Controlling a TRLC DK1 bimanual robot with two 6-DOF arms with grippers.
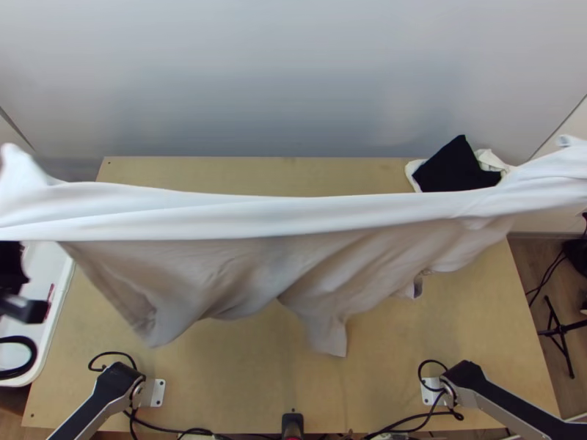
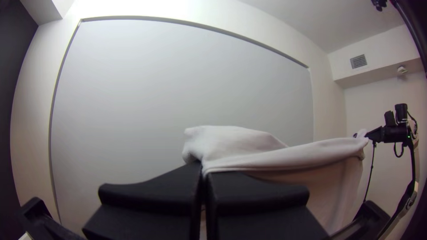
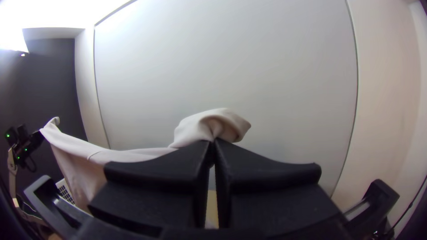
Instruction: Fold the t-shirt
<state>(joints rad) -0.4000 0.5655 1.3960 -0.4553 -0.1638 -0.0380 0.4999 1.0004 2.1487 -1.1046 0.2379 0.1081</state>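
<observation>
The white t-shirt (image 1: 293, 218) hangs stretched between the arms above the table, a taut band along its top and loose cloth drooping below. In the left wrist view, my left gripper (image 2: 203, 171) is shut on one end of the shirt (image 2: 249, 151), with a bunched bit sticking out past the fingertips. My right gripper (image 3: 212, 146) is shut on the opposite end in the right wrist view, where a rounded fold of the shirt (image 3: 195, 129) stands up beyond the fingers. The lower edge hangs unevenly, with corners pointing down.
Below the shirt lies the light wooden table (image 1: 242, 381). A black folded cloth (image 1: 455, 167) rests on white cloth at the back right. At the left edge stands a white tray (image 1: 60, 293), with dark parts and a cable beside it.
</observation>
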